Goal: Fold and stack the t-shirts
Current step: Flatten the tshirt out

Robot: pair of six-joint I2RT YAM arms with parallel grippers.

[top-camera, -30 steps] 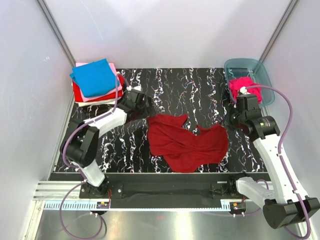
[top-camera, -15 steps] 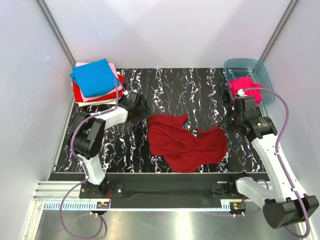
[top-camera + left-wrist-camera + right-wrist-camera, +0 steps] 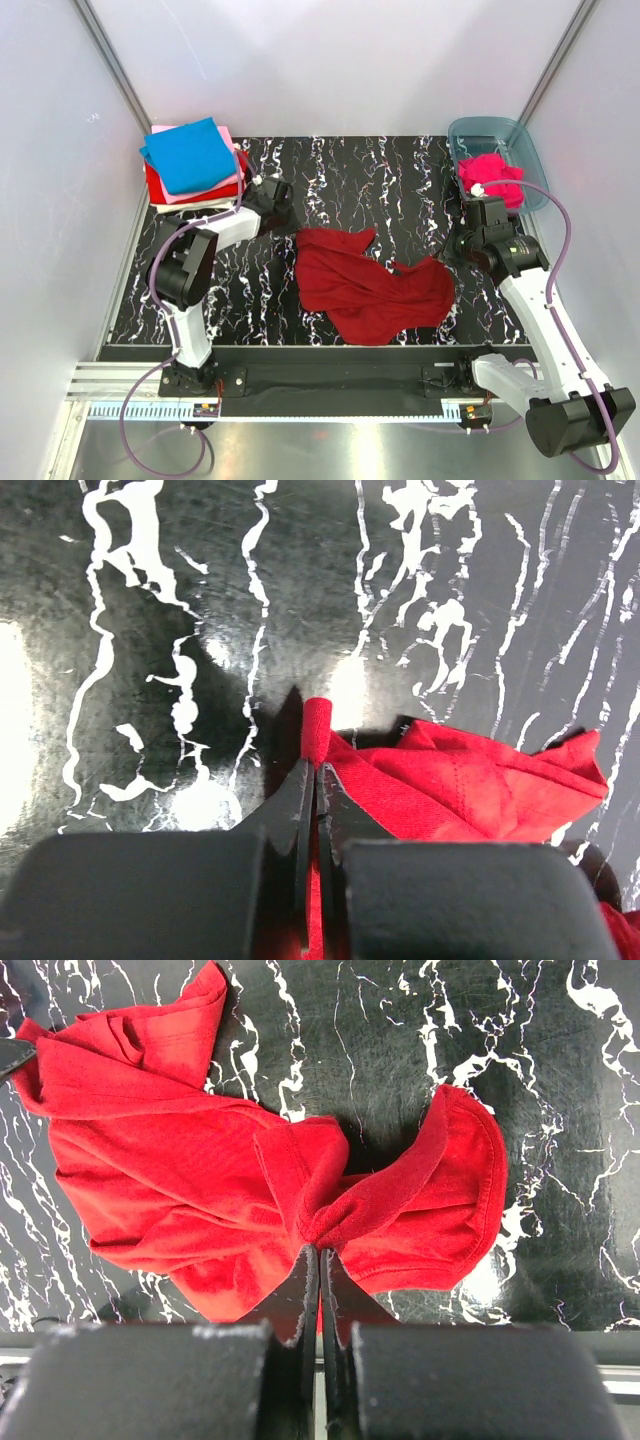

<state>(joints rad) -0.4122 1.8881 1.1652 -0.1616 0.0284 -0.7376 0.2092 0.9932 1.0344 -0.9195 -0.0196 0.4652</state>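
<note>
The left arm is folded low over the desk, and the left pincer is clamped on the far left corner of the dark red shirt. The right arm is reached forward, and the right pincer is clamped on a bunched fold at the shirt's right edge. The shirt is spread crumpled mid-desk. 1 pink shirt is held in the tub at the far right. A stack of folded shirts, blue on top, is set far left.
</note>
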